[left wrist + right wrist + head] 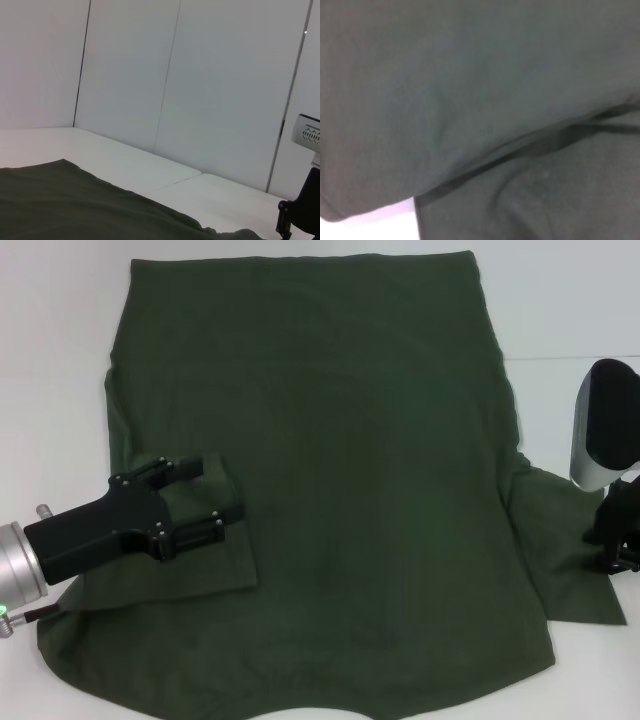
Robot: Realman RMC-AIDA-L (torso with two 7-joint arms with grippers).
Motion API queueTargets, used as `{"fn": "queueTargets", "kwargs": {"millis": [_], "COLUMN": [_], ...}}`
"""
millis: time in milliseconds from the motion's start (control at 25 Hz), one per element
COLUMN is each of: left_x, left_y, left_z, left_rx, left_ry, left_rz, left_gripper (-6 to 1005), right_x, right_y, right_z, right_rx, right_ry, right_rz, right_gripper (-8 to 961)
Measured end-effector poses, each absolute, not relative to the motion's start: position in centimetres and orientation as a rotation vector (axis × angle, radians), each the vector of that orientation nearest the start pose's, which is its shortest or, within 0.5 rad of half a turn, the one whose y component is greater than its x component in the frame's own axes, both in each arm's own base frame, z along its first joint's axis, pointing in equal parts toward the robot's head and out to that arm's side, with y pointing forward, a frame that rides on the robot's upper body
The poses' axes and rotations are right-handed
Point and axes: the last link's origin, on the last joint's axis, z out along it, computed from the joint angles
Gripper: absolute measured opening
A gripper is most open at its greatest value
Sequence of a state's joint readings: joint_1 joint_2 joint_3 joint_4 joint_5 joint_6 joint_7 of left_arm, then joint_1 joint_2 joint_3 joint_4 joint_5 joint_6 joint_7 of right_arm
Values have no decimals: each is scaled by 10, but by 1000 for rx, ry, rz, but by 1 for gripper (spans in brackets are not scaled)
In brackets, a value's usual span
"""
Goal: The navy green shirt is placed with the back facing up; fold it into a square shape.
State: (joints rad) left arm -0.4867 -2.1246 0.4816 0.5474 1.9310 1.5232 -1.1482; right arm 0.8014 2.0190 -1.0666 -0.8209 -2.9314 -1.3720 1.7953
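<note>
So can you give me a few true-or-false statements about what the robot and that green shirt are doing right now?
1. The navy green shirt lies spread on a white table. True.
2. The shirt's left sleeve is folded in over the body. True: the flap lies under the left gripper.
3. The right sleeve is folded in too. False: it lies spread out to the side, by the right gripper.
4. Lettering shows on the upturned side. False: that side is plain.
5. The shirt is already a square. False: only one sleeve is folded in.

A white table stands before pale wall panels.
</note>
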Motion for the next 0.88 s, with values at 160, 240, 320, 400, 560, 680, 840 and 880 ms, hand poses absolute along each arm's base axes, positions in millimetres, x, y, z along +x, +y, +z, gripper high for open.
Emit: {"fn": "queueTargets", "kwargs": {"millis": [160,240,320,400,560,680,840,880], "left_x": [-280,-281,-281,-281,-280,-280,-279,-279], "left_y": [320,320,321,321,323,324,326,326], "left_z": [-5,-5,-5,-4,-2,-2,-3,-2], "left_rx": [-2468,-2468,-2467,-2466,-2470,-2473,-2479,-2480], "left_ry": [-575,-573,-572,-570,-559,-554,-545,-544], "left_rz": [-873,-871,-869,-865,-862,-855,-848,-847], "left_gripper": [875,875,875,875,875,875,876,876], "right_x": [267,268,268,268,267,265,258,256], "right_y": [400,400,401,401,401,402,405,406], "right_z": [25,24,23,23,23,24,28,29], "right_rx": [-2684,-2684,-2680,-2680,-2681,-2677,-2666,-2664], "right_ry": [302,299,295,297,304,299,285,279], "right_rz": [-991,-1000,-999,-995,-992,-986,-970,-967], "right_gripper": [356,157,134,111,65,31,32,32]}}
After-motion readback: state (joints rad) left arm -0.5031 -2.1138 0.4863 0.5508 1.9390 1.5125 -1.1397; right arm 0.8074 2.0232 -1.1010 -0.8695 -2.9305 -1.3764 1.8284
